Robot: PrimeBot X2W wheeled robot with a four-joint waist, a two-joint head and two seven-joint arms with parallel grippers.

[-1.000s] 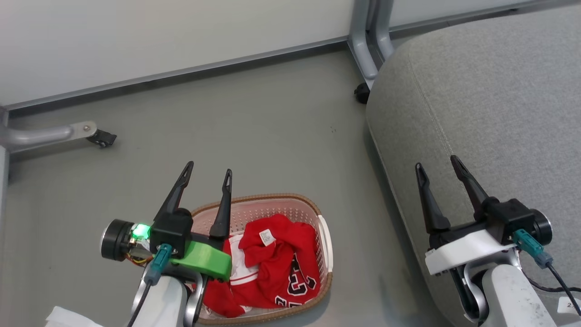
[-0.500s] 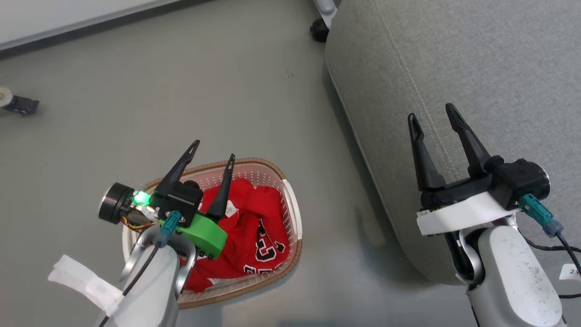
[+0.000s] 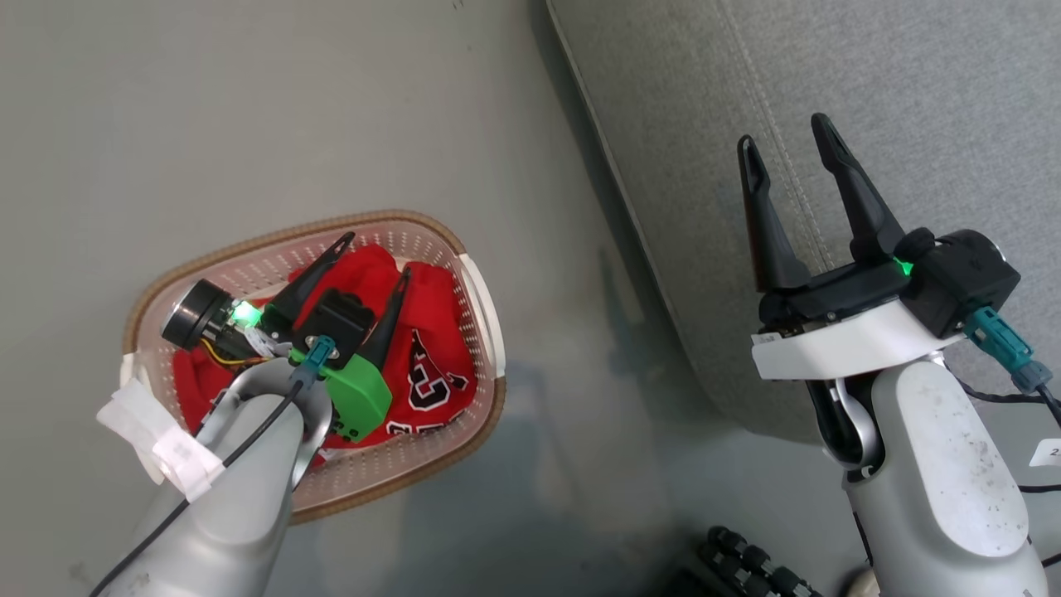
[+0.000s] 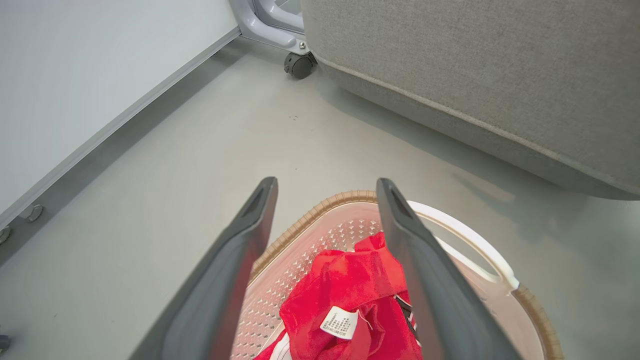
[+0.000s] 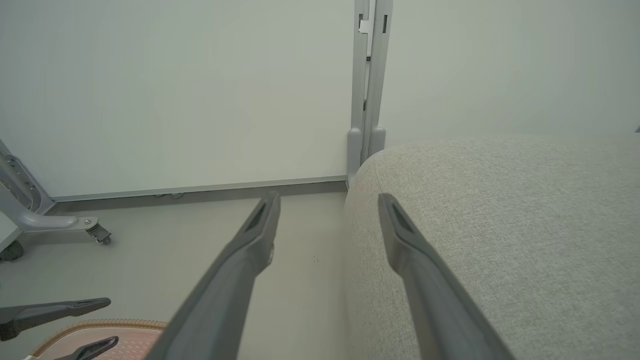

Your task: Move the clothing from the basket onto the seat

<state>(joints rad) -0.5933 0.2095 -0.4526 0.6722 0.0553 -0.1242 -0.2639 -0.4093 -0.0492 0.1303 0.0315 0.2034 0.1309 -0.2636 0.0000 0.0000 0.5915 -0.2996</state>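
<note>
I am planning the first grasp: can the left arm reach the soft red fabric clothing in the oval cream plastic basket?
Probably yes: the left arm holds open jaws over the clothing; nothing covers it.

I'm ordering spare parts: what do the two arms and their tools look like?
Both arms are pale grey, each tool with two long dark tapering fingers, a small green light and a teal cable plug. The left tool has a green bracket and white tape round its forearm; the right tool has a white bracket.
</note>
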